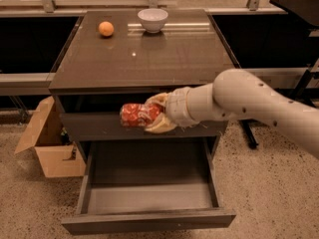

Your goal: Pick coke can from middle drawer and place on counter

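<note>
Camera view, claw clasps coke can below counter

Red coke can with white markings, held lying on its side in the air, its right end clamped between the pale fingers of the gripper, level with the cabinet front just below the counter's front edge. Beneath it, middle drawer pulled fully out, wide and shallow, plain dark front panel, bare grey floor. Above, counter: flat, glossy, dark grey-brown, reflective, roughly square.
</note>
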Available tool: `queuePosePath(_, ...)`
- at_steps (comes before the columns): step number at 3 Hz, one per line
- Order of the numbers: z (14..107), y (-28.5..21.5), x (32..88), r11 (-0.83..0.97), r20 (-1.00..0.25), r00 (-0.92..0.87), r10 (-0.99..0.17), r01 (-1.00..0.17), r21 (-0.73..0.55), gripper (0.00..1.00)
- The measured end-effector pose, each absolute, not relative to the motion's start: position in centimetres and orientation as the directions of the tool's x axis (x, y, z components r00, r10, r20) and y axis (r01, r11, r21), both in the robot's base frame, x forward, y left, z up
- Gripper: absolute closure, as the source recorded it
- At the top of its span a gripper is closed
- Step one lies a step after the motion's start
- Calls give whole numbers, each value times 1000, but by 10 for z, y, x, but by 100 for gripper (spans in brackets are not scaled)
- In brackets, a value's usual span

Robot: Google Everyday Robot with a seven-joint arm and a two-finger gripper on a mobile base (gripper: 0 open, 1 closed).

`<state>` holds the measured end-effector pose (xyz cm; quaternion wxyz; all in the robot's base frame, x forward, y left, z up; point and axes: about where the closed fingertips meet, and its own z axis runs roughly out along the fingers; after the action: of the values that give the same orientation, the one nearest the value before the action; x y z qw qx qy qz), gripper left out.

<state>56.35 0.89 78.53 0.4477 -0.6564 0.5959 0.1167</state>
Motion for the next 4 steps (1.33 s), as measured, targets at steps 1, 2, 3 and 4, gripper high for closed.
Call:
queuePosePath(1, 829, -4, 585, 121, -674, 295, -677, -859, -498, 100)
queuePosePath(2, 829, -4, 585, 121, -674, 295, -677, -859, -498, 100)
queuePosePath(3, 850, -5, 600, 139, -674, 318, -667, -835, -532, 100)
queuePosePath(4, 878, -10, 623, 165, -675, 336, -657, -809, -563, 100)
